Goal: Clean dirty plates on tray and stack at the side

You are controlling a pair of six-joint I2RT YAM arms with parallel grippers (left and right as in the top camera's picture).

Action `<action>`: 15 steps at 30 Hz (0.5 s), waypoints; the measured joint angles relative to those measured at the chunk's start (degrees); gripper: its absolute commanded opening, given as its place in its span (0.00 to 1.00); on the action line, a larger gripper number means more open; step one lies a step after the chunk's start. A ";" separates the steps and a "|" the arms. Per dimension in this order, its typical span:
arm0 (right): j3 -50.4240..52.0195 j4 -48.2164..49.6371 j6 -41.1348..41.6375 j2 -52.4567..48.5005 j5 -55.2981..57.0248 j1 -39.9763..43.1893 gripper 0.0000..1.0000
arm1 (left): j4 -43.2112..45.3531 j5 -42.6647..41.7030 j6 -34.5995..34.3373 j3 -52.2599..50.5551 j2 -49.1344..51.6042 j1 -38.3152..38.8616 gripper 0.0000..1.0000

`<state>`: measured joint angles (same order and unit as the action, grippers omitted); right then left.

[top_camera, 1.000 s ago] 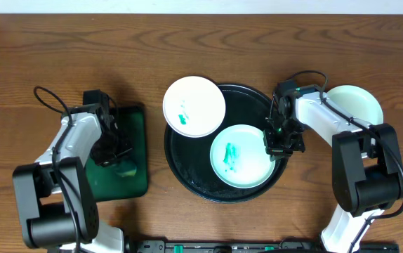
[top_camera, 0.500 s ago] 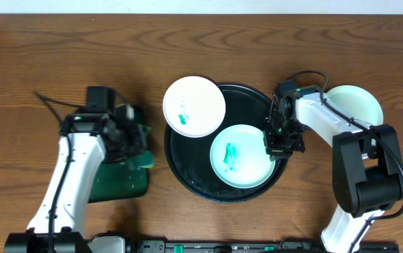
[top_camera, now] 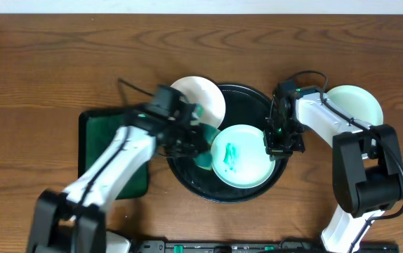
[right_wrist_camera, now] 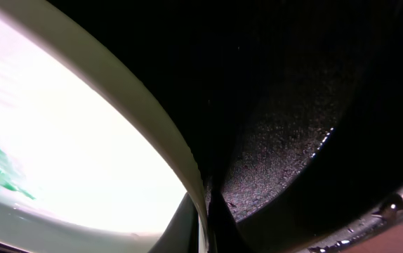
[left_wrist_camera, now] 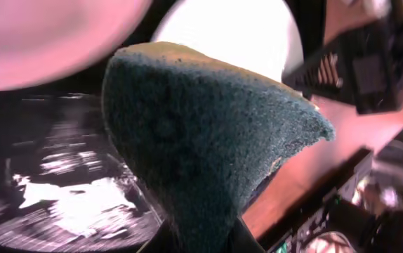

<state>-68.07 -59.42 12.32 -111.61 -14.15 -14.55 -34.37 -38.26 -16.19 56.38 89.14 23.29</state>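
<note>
Sponge [left_wrist_camera: 208,133] clamped in left gripper [top_camera: 199,145] over tray [top_camera: 247,104]; right gripper [top_camera: 278,145] pinches smeared plate [top_camera: 247,169] by its rim.

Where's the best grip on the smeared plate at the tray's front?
Probably the right rim, from the right. The front plate sits low and shallow in the tray, so only its thin lip offers a pinch; the right hand is shut on it there, leaving the smear free for the sponge.

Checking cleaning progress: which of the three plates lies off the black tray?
The pale plate at far right, lying on the bare table; the smeared front plate and the rear plate sit on the tray.
</note>
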 measured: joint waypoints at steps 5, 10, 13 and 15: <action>0.00 0.02 0.02 0.02 -0.02 0.00 0.01 | 6.34 -1.05 -2.73 0.00 6.73 6.80 0.07; 0.00 0.04 0.04 0.02 -0.02 0.00 0.01 | 14.93 -2.08 -7.10 0.02 11.78 11.91 0.07; 0.00 0.04 0.07 0.02 -0.02 0.00 0.01 | 21.64 -3.76 -10.14 0.02 14.95 14.51 0.07; 0.00 0.11 0.07 0.02 -0.09 0.00 0.01 | 25.75 -4.87 -12.33 0.07 17.09 15.91 0.07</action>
<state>-68.07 -59.31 12.38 -111.59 -14.24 -14.55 -8.62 -43.13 -28.51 56.45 106.24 39.20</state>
